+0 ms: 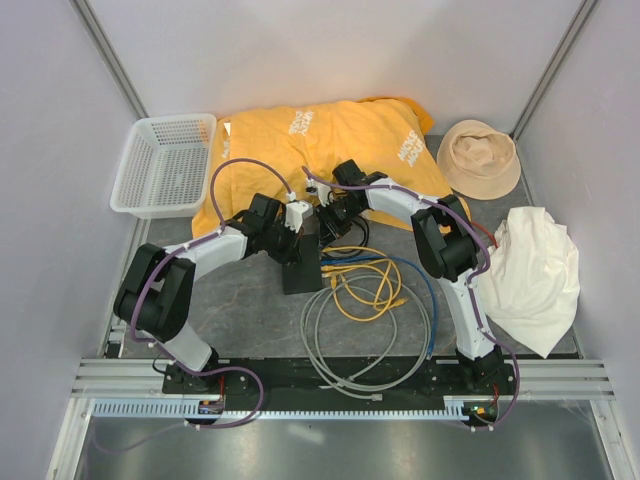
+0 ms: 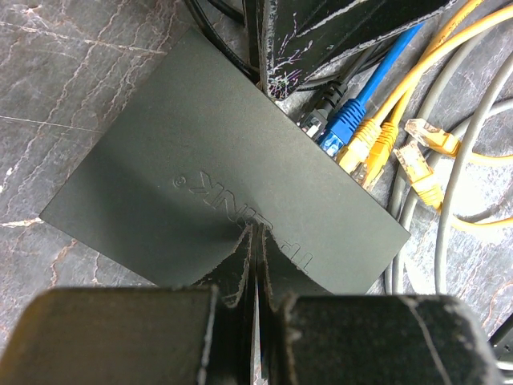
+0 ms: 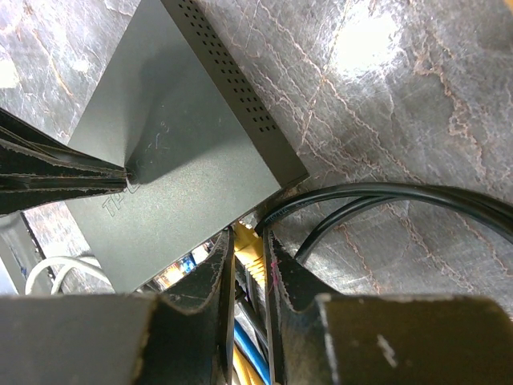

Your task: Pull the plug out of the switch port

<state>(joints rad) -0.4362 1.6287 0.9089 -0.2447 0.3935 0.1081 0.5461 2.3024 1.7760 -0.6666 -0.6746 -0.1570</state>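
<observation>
The dark switch lies flat on the table between the arms. It also shows in the left wrist view and the right wrist view. My left gripper is shut, its tips pressed on the switch's top. My right gripper is at the port side, shut on a yellow plug that sits at the switch's edge. A blue plug and yellow plugs sit in nearby ports. Two loose yellow plugs lie beside them.
Grey cable coils, yellow cables and a blue cable lie right of the switch, with black cables beside it. A white basket, yellow cloth, beige hat and white cloth ring the area.
</observation>
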